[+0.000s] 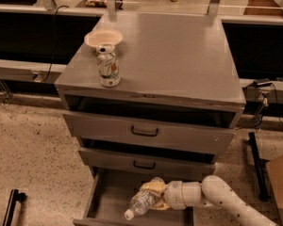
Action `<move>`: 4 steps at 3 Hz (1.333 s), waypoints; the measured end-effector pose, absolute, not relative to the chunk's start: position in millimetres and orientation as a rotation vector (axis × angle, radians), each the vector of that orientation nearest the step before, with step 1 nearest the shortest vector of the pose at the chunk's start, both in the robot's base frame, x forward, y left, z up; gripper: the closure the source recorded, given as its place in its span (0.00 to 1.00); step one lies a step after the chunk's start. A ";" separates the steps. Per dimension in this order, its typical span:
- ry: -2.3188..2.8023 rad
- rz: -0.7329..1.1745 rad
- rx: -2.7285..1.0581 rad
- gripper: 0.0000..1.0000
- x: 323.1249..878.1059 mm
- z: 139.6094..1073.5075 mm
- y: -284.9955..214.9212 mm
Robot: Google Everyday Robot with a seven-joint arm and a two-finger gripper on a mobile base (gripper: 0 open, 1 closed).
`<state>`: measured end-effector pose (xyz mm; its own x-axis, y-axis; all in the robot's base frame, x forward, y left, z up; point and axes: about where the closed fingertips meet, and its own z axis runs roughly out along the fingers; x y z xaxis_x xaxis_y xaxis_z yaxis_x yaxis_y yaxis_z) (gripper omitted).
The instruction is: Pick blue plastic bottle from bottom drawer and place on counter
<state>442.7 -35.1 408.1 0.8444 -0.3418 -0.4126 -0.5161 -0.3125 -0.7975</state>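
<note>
The blue plastic bottle (140, 203) is clear with a white cap pointing down-left. It is held tilted above the open bottom drawer (104, 199), a grey tray at the foot of the cabinet. My gripper (154, 195) reaches in from the lower right on a white arm, and its yellowish fingers (153, 188) are closed around the bottle's base end. The counter (179, 51) is the broad grey top of the cabinet, well above the gripper.
A white-and-green drink can (108, 65) and a white bowl (103, 38) stand at the counter's left edge. Two grey drawer fronts with black handles (144, 132) sit above the open drawer. Speckled floor surrounds the cabinet; a black stand (257, 166) is to the right.
</note>
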 end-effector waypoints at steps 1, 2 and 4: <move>0.428 0.131 -1.861 1.00 433.0 479.6 -52.8; 0.256 0.118 -1.864 1.00 421.4 543.2 -62.4; 0.174 0.120 -1.898 1.00 417.8 560.1 -58.4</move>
<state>417.8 -58.4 560.1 0.9837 -0.0612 -0.1689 -0.1796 -0.3213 -0.9298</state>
